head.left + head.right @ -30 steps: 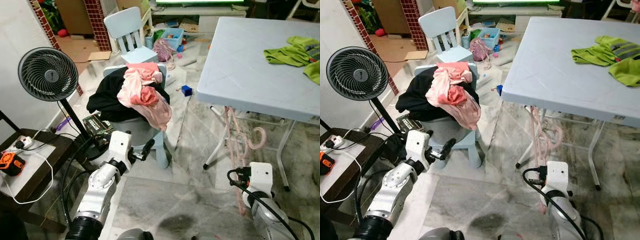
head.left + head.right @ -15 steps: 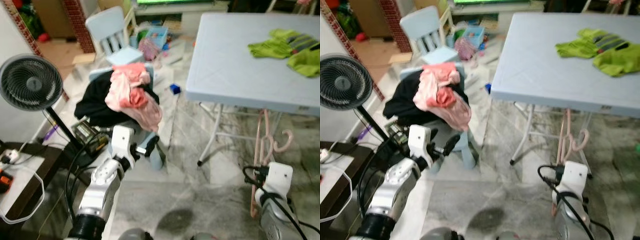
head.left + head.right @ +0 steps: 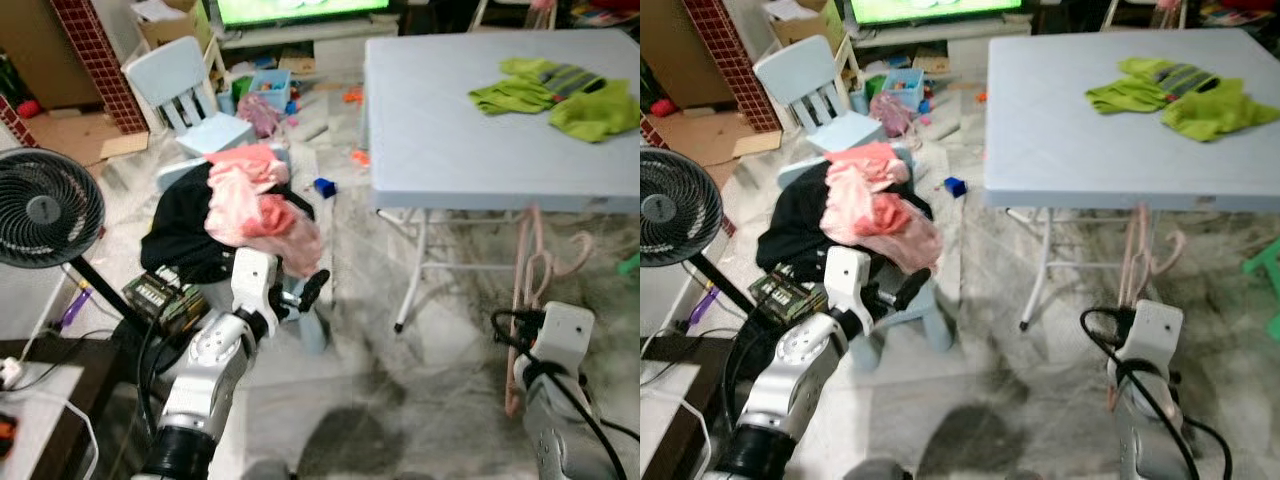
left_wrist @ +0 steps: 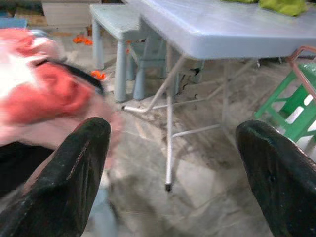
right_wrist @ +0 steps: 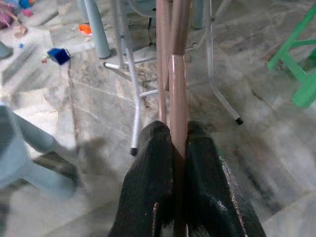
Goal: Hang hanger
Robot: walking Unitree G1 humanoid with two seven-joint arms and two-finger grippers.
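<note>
Left eye view: the right gripper (image 3: 545,300), at about 4 o'clock in the frame, holds a pink hanger (image 3: 527,262) that rises nearly upright from it toward 12 o'clock. Its hook curls just under the near edge of the grey table (image 3: 450,120). The left gripper (image 3: 310,287) hangs near a chair heaped with clothes (image 3: 245,205), well apart from the hanger.

Right eye view: same layout; the hanger's long axis runs straight up from the wrist, though its hook is blurred.

Left wrist view: the left fingers (image 4: 74,168) are spread wide, holding nothing.

Right wrist view: the right fingers (image 5: 148,182) are pinching the hanger's rods. Since the right arm carries it, the hanging move is probably that arm's.
</note>
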